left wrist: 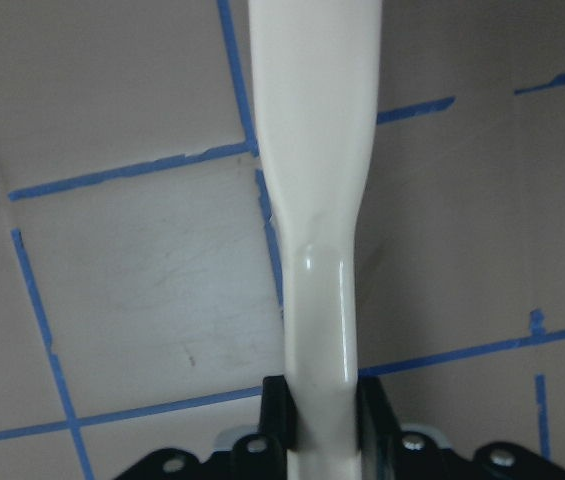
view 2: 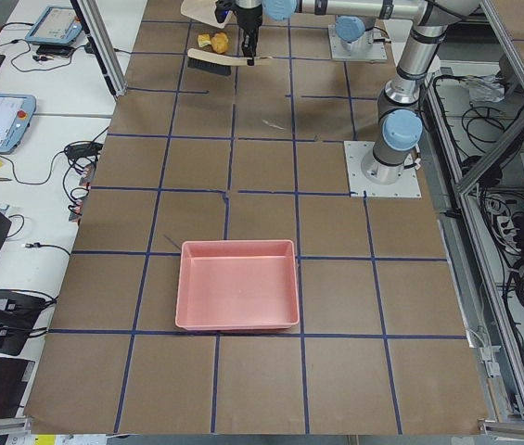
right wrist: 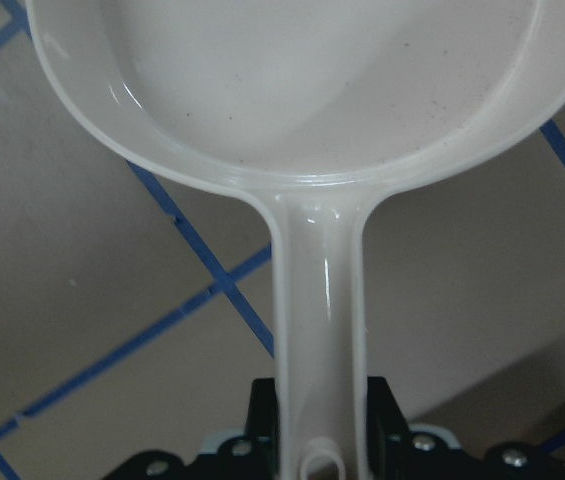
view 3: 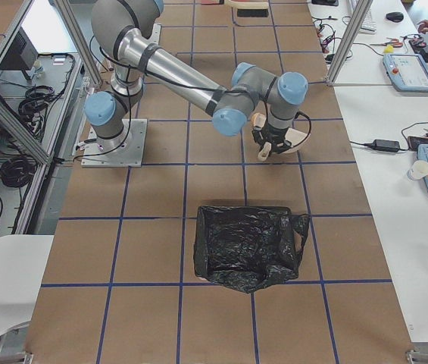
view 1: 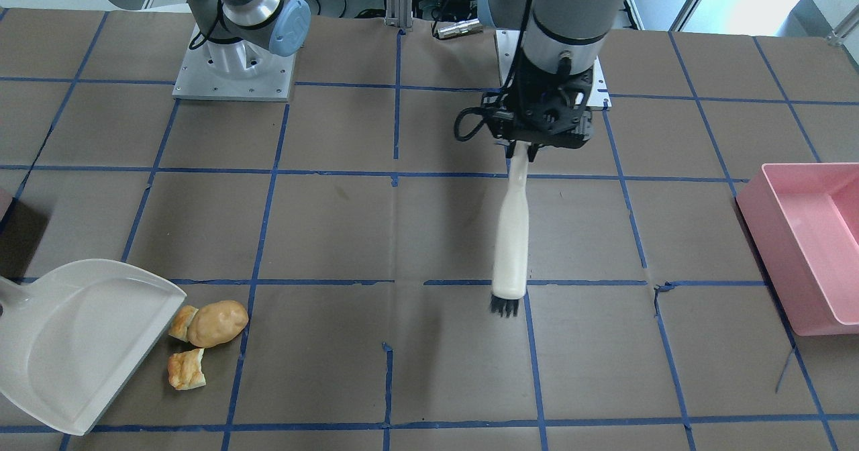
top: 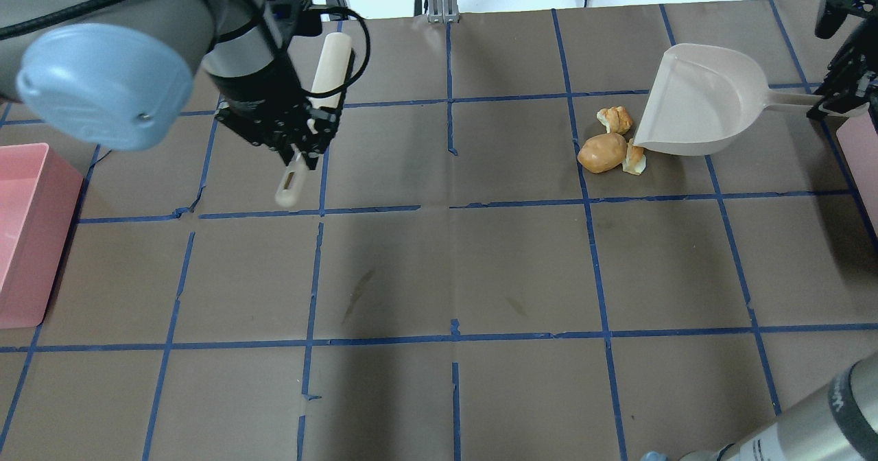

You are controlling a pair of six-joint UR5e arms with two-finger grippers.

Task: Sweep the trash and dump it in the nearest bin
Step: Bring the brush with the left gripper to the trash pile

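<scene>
My left jaws are clamped tight on the neck of the white brush (view 1: 511,236). Its long axis runs straight out from my base, with the black bristle head at the far end and the slotted handle tip pointing back at me. Whether the bristles touch the counter (view 1: 335,236), I cannot tell.

My right jaws pinch the dustpan (top: 693,104) by its handle. The handle reaches out to my right and the flat lip opens to my left.

The trash sits right at that lip, on my right side of the counter and well apart from the brush. The potato-like lump (top: 602,152) lies with its long axis aimed at the lip. One bread chunk (top: 615,119) is just beyond it, and the other chunk (top: 635,160) is wedged between lump and lip.

The bin (top: 865,159) is only a pink sliver at the edge, just beside my right jaws. The big pink tub (top: 27,234) sits far off to my left.

There is lettering on my right arm (top: 809,420), but it is too small to read.
</scene>
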